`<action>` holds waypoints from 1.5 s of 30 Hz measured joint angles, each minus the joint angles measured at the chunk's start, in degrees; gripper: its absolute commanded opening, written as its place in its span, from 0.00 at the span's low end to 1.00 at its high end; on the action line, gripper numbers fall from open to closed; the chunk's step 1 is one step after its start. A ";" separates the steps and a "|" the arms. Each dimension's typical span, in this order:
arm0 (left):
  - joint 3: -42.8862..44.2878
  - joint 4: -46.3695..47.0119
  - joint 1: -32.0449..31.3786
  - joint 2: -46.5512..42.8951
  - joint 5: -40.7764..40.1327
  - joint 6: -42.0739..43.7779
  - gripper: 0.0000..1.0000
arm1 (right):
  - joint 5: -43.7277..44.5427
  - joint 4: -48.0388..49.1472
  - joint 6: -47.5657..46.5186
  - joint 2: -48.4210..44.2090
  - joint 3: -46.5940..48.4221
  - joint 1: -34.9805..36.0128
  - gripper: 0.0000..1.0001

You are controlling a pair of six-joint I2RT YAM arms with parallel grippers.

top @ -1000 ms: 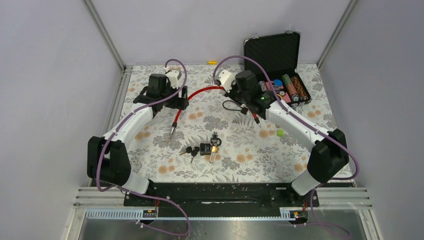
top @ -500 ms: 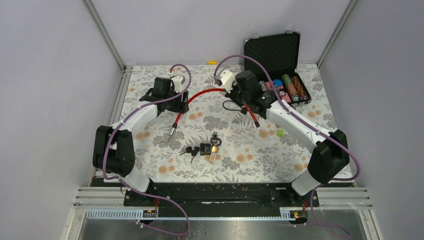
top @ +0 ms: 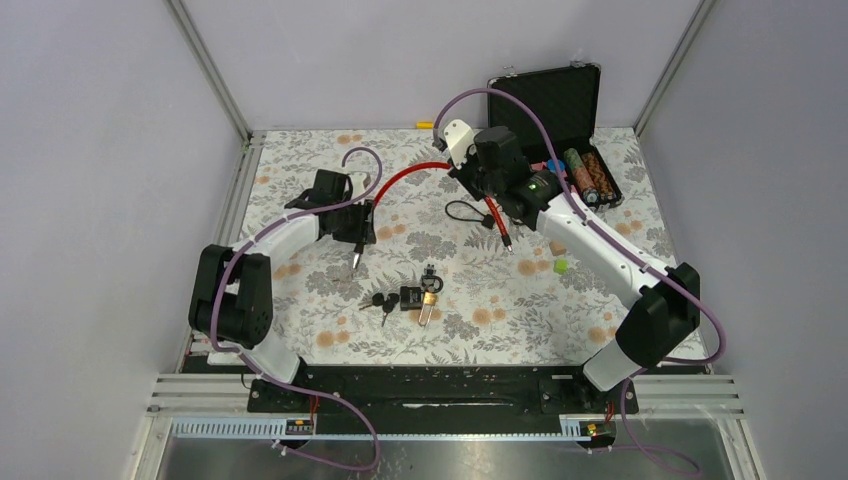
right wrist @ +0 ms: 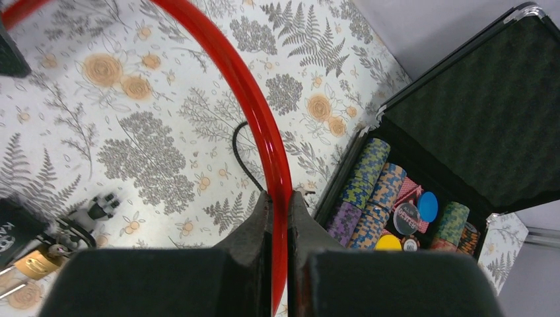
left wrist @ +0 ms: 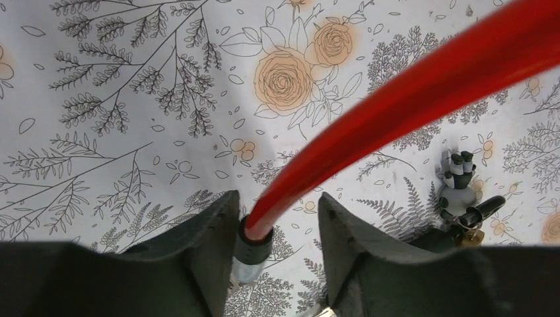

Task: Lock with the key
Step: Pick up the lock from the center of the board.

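The left arm folds at the elbow and reaches inward, wrist tipped down. The left end effector (left wrist: 277,205) has its fingers apart, straddling the ferrule end of the red cable (top: 405,178) with a gap on one side. The right arm stretches diagonally to the far centre. The right end effector (right wrist: 279,198) is clamped on the cable, beside the open poker-chip case (top: 560,110). The padlock (top: 411,296) and keys (top: 380,300) lie mid-bench (top: 300,320), apart from both.

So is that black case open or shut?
Open. The case has its lid standing up at the back, and the chips inside show.
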 measured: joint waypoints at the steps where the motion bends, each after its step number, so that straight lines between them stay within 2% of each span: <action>1: -0.11 -0.04 0.00 0.07 -0.02 -0.26 0.35 | -0.28 0.00 0.42 0.00 0.46 0.00 0.00; 3: -0.09 0.44 -0.07 0.13 -0.09 -1.01 0.23 | -1.20 -0.02 1.09 -0.02 0.92 0.00 0.00; 9: -0.13 4.22 -0.22 0.39 -1.60 -2.56 0.00 | -2.82 -0.04 2.64 -0.09 1.20 -0.04 0.00; 17: -2.08 9.60 -0.24 -2.05 -2.01 -3.23 0.00 | -3.93 -0.22 5.75 -2.10 1.20 -0.15 0.00; 22: -1.62 10.19 -0.15 -7.80 2.40 -2.99 0.00 | -5.01 -0.31 10.10 -4.94 1.27 -0.31 0.00; 30: 7.80 10.38 0.09 -16.90 9.60 -1.42 0.00 | -7.52 -0.57 17.38 -8.94 2.36 -0.74 0.00; 33: 9.94 12.02 0.09 -20.52 9.51 -1.20 0.00 | -8.76 0.68 19.54 -10.62 1.79 -0.74 0.12; 36: 11.74 13.31 0.04 -23.39 8.66 -1.33 0.00 | -10.25 2.80 21.16 -12.55 0.31 -0.74 0.42; 40: 15.10 14.49 0.00 -24.87 6.25 -1.70 0.00 | -14.12 5.51 22.60 -14.40 -1.68 -0.70 0.70; 43: 16.57 14.75 0.00 -25.53 4.70 -2.08 0.00 | -16.46 7.10 23.41 -15.43 -3.50 -0.68 0.84; 45: 17.77 14.49 -0.02 -25.55 4.00 -2.40 0.00 | -17.18 7.61 23.65 -15.74 -4.35 -0.68 0.85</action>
